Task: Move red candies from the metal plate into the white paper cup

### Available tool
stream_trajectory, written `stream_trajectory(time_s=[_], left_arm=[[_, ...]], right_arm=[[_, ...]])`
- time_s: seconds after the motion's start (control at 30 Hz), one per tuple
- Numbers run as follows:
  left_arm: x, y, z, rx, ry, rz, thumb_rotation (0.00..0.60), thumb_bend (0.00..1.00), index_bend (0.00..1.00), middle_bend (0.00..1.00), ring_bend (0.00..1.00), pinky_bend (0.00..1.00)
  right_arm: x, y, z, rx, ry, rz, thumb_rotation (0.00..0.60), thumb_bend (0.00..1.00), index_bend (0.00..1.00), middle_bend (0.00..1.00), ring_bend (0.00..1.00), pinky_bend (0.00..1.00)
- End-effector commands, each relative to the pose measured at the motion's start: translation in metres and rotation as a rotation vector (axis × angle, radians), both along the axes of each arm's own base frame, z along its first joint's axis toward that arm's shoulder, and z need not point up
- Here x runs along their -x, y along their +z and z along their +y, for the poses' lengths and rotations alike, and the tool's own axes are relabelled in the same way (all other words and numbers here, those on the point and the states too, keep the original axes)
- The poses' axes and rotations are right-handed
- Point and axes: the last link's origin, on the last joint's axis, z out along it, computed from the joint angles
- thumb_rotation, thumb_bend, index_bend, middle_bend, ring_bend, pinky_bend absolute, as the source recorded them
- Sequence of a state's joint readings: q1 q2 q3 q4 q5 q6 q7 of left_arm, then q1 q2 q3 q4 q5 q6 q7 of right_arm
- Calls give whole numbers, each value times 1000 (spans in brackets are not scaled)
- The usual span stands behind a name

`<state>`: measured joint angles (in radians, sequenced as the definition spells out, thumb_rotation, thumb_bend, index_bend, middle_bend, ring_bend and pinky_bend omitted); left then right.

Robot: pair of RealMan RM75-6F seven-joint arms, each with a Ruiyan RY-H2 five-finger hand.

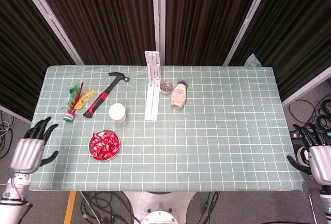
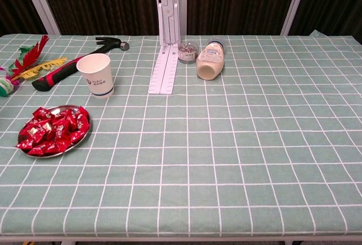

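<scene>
Left robot hand (image 1: 30, 150) empty, fingers spread; right robot hand (image 1: 316, 158) likewise.

Bright, even overhead light — soft, faint shadows.

I note a table (image 2: 237, 160) in pale green cloth with a white grid. Red candies (image 2: 52, 130) fill a silver metal plate (image 2: 81, 140); the paper cup (image 2: 95, 74) is white. The hammer (image 1: 103, 95) has a red-and-black handle. Both hands, left (image 1: 28, 151) and right (image 1: 316, 159), show silver with black fingers.
</scene>
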<state>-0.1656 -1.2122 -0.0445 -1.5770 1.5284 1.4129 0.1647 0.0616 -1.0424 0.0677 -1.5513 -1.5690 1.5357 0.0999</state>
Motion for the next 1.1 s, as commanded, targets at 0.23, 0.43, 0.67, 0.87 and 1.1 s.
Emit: stream_trajectory(time_s=[0.23, 0.43, 0.67, 0.87, 1.1], left_arm=[[-34, -50, 49, 276, -193, 68, 600, 246, 303, 260, 181, 438], [-44, -75, 62, 374, -239, 124, 600, 262, 355, 338, 272, 558], [-48, -92, 70, 416, -269, 192, 600, 264, 355, 355, 336, 893], [-48, -106, 75, 432, -266, 226, 600, 264, 355, 367, 336, 984], [-54, -120, 78, 447, -277, 241, 600, 263, 353, 378, 336, 1000]], right_arm=[[1, 1, 1, 2, -7, 1, 600, 101, 122, 214, 77, 235], [1, 2, 2, 3, -14, 5, 600, 101, 122, 213, 77, 235], [1, 0, 2, -5, -17, 5, 600, 101, 122, 214, 77, 235], [2, -1, 1, -11, -31, 5, 600, 101, 122, 215, 78, 236], [3, -2, 1, -17, -40, 5, 600, 101, 122, 216, 78, 236]])
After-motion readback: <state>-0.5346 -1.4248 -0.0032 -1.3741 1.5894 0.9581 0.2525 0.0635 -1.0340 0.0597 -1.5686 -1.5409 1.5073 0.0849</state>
